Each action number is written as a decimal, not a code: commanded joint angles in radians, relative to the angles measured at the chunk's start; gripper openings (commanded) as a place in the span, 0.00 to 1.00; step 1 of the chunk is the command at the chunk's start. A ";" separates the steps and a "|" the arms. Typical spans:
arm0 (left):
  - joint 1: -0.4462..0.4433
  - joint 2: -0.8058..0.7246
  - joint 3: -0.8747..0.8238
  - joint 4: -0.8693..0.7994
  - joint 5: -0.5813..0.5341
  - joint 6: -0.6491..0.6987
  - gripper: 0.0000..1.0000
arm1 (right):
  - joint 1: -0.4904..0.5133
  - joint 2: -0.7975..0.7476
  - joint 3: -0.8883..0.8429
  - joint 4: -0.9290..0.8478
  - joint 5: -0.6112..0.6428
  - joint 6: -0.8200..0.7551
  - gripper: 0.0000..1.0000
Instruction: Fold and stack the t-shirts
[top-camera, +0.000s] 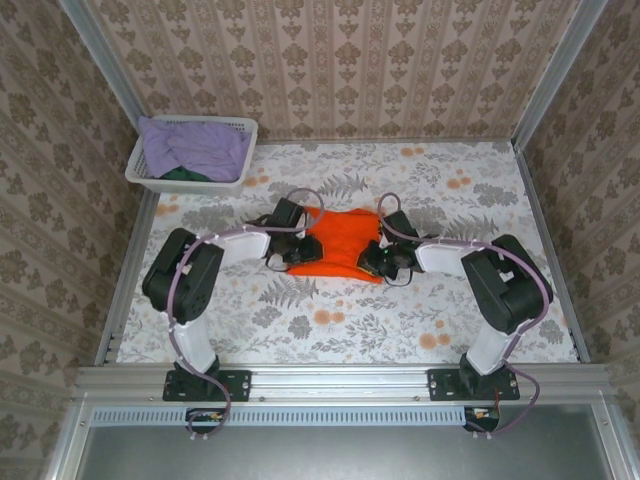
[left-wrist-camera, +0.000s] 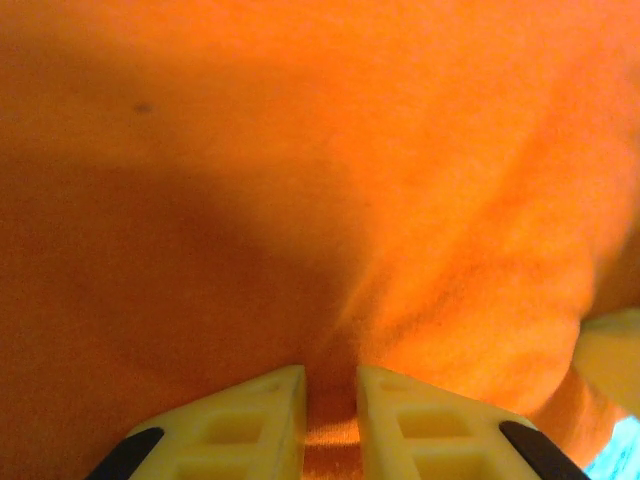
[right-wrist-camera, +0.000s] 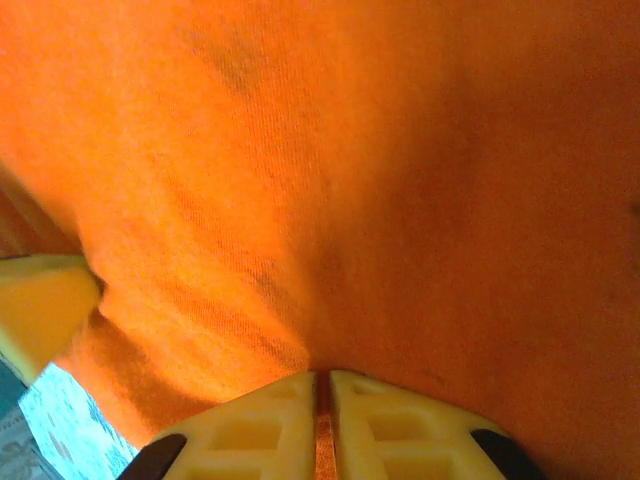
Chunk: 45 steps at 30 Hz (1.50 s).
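Top view: orange shirt (top-camera: 338, 243) lies mid-desk (top-camera: 400, 320), left hand (top-camera: 284, 258) at its left edge, right hand (top-camera: 383, 262) at its right; left wrist view: left hand pinches a shirt fold; right wrist view: right hand, fingers nearly meeting, nips the cloth.
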 joint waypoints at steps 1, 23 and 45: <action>-0.057 -0.058 -0.151 -0.052 -0.028 -0.001 0.22 | 0.066 -0.022 -0.104 -0.096 0.035 -0.056 0.16; -0.194 -0.442 -0.463 -0.155 -0.294 -0.175 0.32 | 0.248 -0.294 -0.289 -0.276 0.253 -0.040 0.23; 0.086 -0.332 -0.042 -0.154 -0.051 0.001 0.30 | 0.101 -0.045 0.225 -0.394 0.185 -0.181 0.24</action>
